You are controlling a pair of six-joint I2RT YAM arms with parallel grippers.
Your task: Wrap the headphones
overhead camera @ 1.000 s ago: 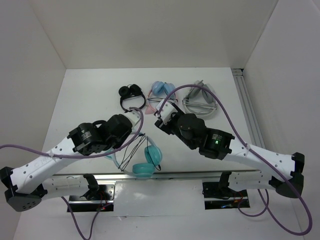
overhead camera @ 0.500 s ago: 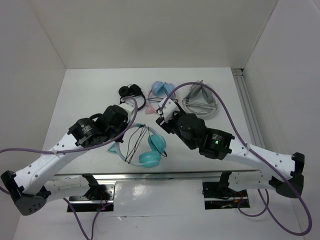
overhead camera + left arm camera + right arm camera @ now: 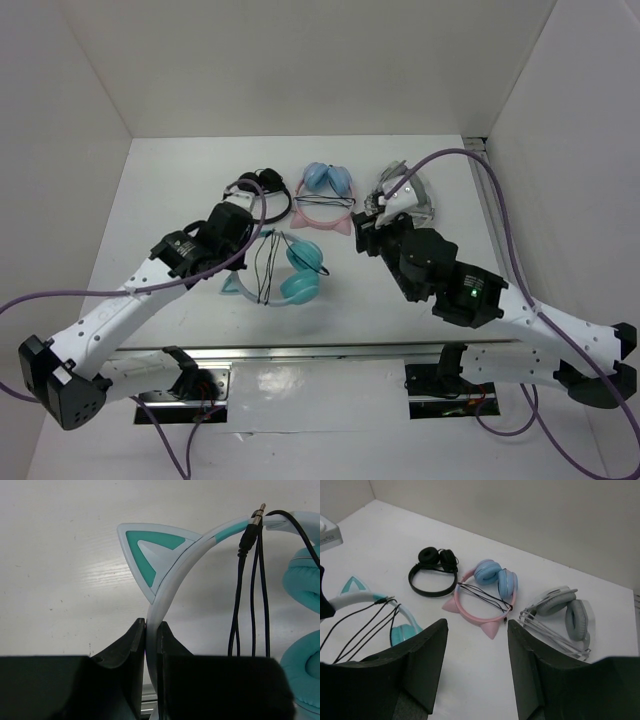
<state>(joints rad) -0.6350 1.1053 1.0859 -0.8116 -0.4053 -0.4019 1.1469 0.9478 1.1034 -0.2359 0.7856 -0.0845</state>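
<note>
Teal headphones [image 3: 299,272] hang above the desk [image 3: 160,200], pale headband clamped in the left pincer [image 3: 151,630], the right pincer [image 3: 476,630] spread apart and empty nearby, as the loosely draped cable [image 3: 244,540] risks sliding off if jolted.

Black pair [image 3: 427,556], pink pair [image 3: 487,572], greyish pair [image 3: 575,615].

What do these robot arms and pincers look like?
The left arm and right arm are slim white tubes with bulky black joints. A purple cable loops along each. The left gripper and right gripper each have two flat black fingers.
</note>
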